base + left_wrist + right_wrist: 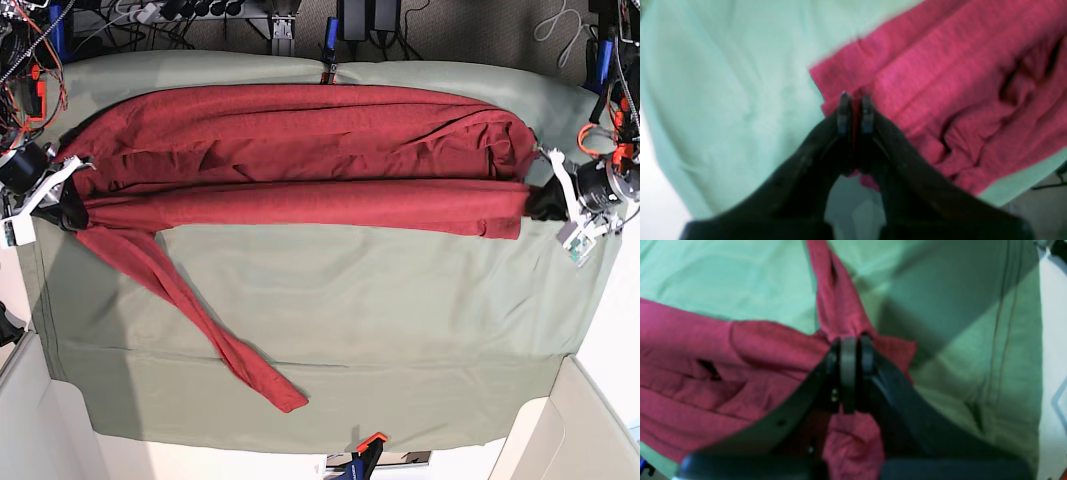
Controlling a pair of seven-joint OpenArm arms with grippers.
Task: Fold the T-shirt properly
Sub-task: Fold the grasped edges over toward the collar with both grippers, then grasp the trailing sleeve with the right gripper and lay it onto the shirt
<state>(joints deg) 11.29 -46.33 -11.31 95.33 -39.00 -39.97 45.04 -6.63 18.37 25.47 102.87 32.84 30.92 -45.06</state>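
The left gripper (pixel 855 96) was seen with its jaws clenched on a corner of the T-shirt (pixel 300 150), red fabric pinched between the two tips. The right gripper (pixel 850 340) was likewise clamped on the garment, its jaws closed over bunched red cloth where a sleeve (pixel 190 310) branched off. In the base view the dark red T-shirt was stretched taut between the two grippers, held at its opposite ends across the far half of the pale green sheet (pixel 380 300) that covered the worktop. Its body was gathered into long lengthwise folds. From the end held by the right gripper, one long sleeve was trailed diagonally over the sheet toward its near edge, lying flat. A clamp (pixel 368 445) was visible at the sheet's near edge, and cables (pixel 180 10) beyond its far edge.
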